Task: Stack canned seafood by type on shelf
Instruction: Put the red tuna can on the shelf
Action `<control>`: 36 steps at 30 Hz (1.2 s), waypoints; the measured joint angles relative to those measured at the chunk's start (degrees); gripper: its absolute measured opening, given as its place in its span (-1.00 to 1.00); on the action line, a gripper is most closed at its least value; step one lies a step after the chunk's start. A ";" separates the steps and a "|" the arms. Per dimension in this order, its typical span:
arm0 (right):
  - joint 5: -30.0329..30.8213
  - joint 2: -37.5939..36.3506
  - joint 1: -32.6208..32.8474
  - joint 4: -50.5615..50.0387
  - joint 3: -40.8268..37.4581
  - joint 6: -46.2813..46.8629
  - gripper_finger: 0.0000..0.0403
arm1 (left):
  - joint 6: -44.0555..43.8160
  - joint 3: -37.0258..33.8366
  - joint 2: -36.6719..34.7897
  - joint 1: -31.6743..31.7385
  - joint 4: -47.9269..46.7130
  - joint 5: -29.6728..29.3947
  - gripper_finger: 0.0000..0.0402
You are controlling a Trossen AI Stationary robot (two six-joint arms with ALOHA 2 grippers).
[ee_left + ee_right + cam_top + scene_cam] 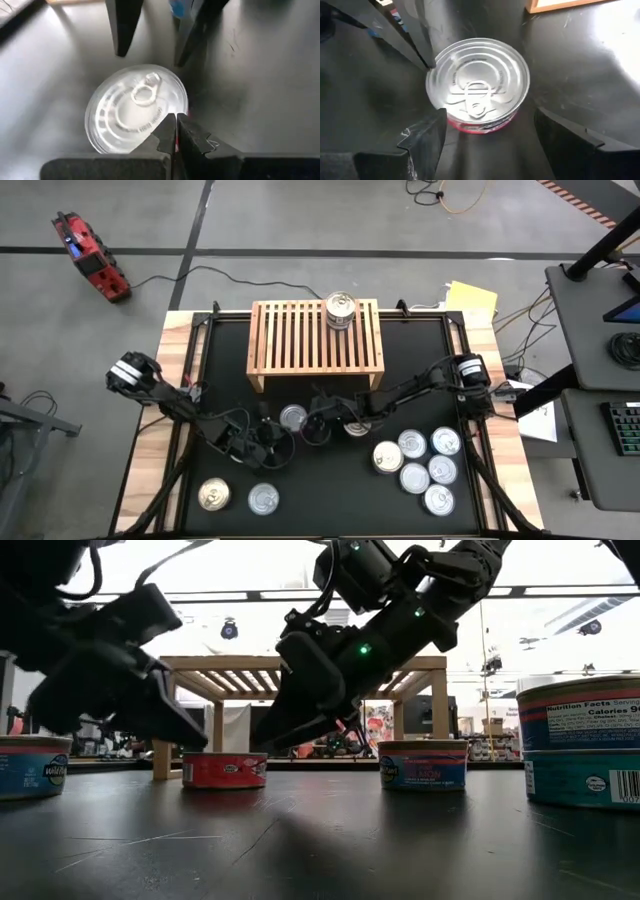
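A flat canned seafood tin with a red label and a silver ring-pull lid [477, 82] stands on the black table [330, 500] in front of the wooden shelf [315, 340]. It sits between my two grippers. My right gripper [490, 114] is open, one finger to each side of the tin and just short of it. My left gripper [176, 119] is shut, its tips at the tin's rim on the opposite side. One taller can [340, 310] stands on the shelf's slatted top. My left gripper's shut fingertips [429, 64] stand at the edge of the red-labelled tin's lid [170, 107], slanting down from the table's left. I cannot tell whether they touch the rim. The tin rests flat on the table.
Another tin with a blue label [422, 765] stands just right of the red one, under my right arm. Several silver-lidded cans [420, 465] cluster at the near right, and two more [238, 498] stand at the near left. The shelf's legs stand close behind the grippers.
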 joint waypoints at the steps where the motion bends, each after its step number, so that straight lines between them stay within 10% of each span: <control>1: 0.00 0.00 0.04 0.09 0.00 0.38 0.43 | -0.62 -0.02 0.41 0.01 0.01 0.34 -1.00; 17: -5.64 -0.04 -1.06 3.33 0.00 15.87 0.61 | -3.44 -0.37 3.43 -1.22 0.08 3.00 -1.00; 36: -6.06 6.36 0.33 11.96 3.91 -8.86 0.63 | -3.25 -0.15 3.23 -1.27 1.93 1.57 -1.00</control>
